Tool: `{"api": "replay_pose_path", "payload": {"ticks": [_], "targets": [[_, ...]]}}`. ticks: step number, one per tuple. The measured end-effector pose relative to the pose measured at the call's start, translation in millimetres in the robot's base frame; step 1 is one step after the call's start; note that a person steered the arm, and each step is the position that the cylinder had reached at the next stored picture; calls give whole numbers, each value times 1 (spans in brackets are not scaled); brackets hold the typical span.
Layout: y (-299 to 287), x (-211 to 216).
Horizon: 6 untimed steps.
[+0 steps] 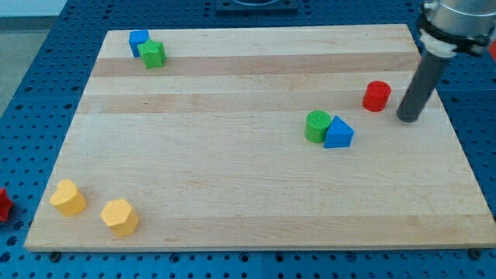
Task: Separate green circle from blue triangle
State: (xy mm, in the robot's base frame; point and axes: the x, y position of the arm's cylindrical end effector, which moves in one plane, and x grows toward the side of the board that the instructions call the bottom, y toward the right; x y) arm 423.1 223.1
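The green circle (317, 126) sits right of the board's middle, touching the blue triangle (339, 133) on its right side. My tip (408, 119) is on the board at the view's right, well to the right of the blue triangle and slightly above it. The tip stands just right of and a little below a red circle (377, 96), apart from it.
A blue block (139, 40) and a green block (153, 54) touch each other at the top left. Two yellow blocks (68, 198) (120, 217) lie at the bottom left. The wooden board (232, 178) rests on a blue pegboard table. A red object (3, 204) lies off the board's left edge.
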Motion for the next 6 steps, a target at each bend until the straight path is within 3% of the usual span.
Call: {"api": "replay_pose_path", "payload": {"ticks": [1,3,4,5,6], "targets": [[-6,22],[-214,23],[-207,6],[-259,-20],[-311,7]]}}
